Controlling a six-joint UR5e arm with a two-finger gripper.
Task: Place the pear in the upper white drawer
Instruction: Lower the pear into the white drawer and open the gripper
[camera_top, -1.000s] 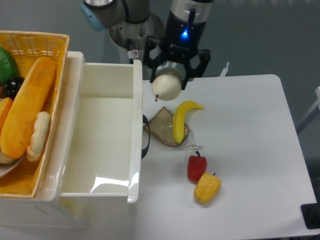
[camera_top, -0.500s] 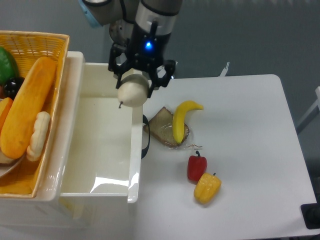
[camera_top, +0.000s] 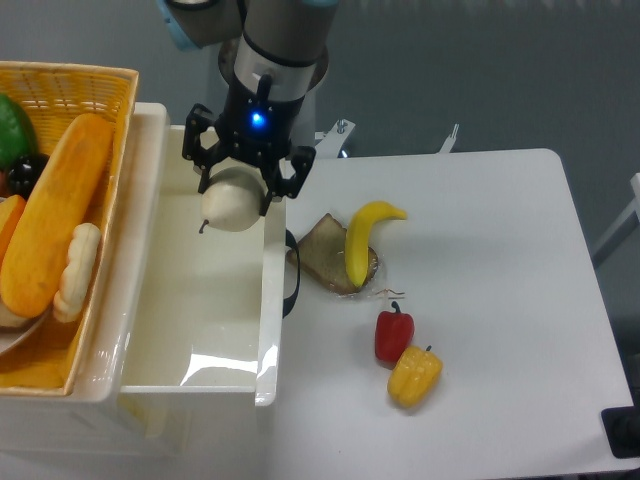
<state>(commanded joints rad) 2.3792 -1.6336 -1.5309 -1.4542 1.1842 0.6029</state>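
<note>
Leftward travel is what separates this moment from the two earlier frames: a second ago the tool (camera_top: 238, 178) hung over the bare table beside the drawer wall, half a second ago it sat right above that wall, and now it is inside the drawer's outline, near the far right corner. Its fingers are pinched on the pear (camera_top: 232, 208), which hangs below them with the thin dark stem pointing down and to the left; a blue light glows on the wrist just above. The pear appears to be held above the floor of the upper white drawer (camera_top: 205, 300) rather than resting on it, though the height cannot be judged exactly from this view. The right wall of the drawer is just beside the fruit, so the crossing of that wall looks complete and, by my reading, what remains is to lower and let go, perhaps after shifting a little more toward the middle. Outside the drawer on the table (camera_top: 500, 250) lie the banana (camera_top: 362, 240) across a slice of bread (camera_top: 330, 252), a red pepper (camera_top: 394, 333) and a yellow bell pepper (camera_top: 414, 375) touching it. On the far left sits the woven yellow basket (camera_top: 95, 85) with bread rolls and other produce.
</note>
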